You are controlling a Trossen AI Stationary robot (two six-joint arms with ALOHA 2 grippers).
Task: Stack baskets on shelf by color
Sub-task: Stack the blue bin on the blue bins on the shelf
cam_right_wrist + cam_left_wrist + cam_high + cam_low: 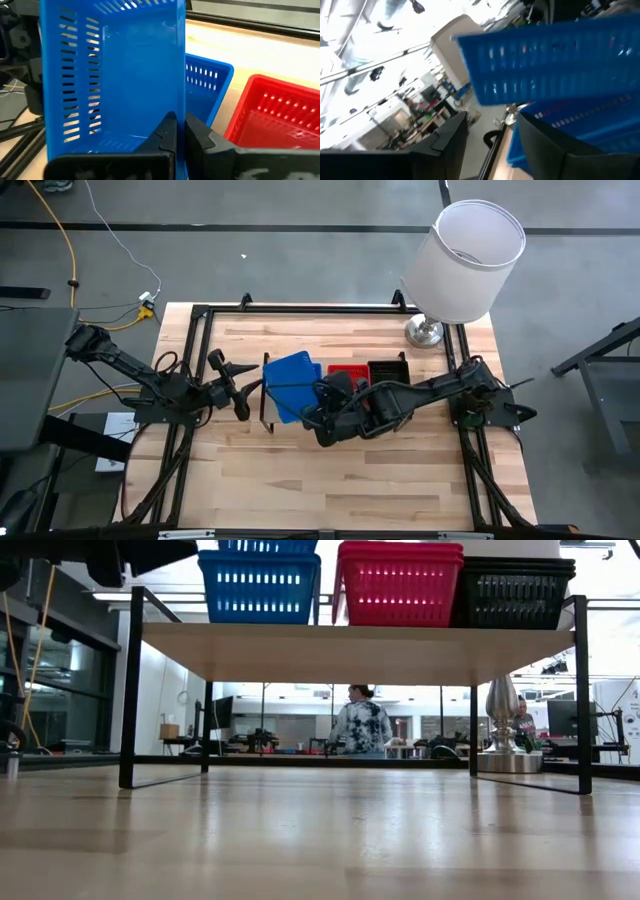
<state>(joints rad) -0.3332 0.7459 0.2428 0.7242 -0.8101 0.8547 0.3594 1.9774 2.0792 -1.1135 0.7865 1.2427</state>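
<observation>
High view: right jaws [318,418] pinching one blue basket [292,376], left jaws [243,390] apart, empty

— Where is the right arm?
— It reaches from the frame's right edge toward the middle, its gripper [322,412] just left of centre, fingers [167,135] pinched together.

— And the left arm?
— It extends from the left edge; its gripper [232,383] sits left of centre, fingers [447,145] spread apart.

Blue [258,585], red [397,585], black baskets [512,595] atop shelf [350,650]
</observation>
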